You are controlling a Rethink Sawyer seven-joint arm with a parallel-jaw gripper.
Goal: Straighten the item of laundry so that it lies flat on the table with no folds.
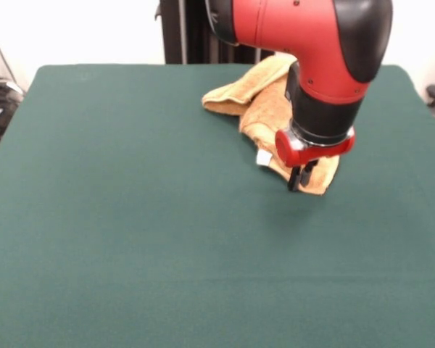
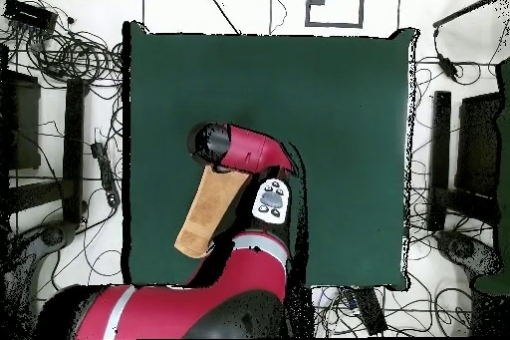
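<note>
**Claw down at the towel's near corner**

The claw (image 1: 299, 178) is hanging low over the near tip of the towel (image 1: 261, 109), its 2 dark fingers close together and reaching down to the cloth. I cannot tell from either view whether they are pinching the fabric or only touching it.

The towel is lying bunched and folded over itself by the table's (image 1: 130, 239) far edge, toward its right corner in the front view. A small white tag (image 1: 263, 159) is showing at its near edge, just beside the claw. In the overhead view the towel (image 2: 207, 211) is showing as a long narrow strip running out from under the arm (image 2: 249, 149).

The terry cloth is looking soft, light and limp, so it will likely drape and drag rather than slide stiffly, and the felt may be gripping it. A corner or hemmed border is probably the best place to take hold, pulling outward to open the folds.
</note>
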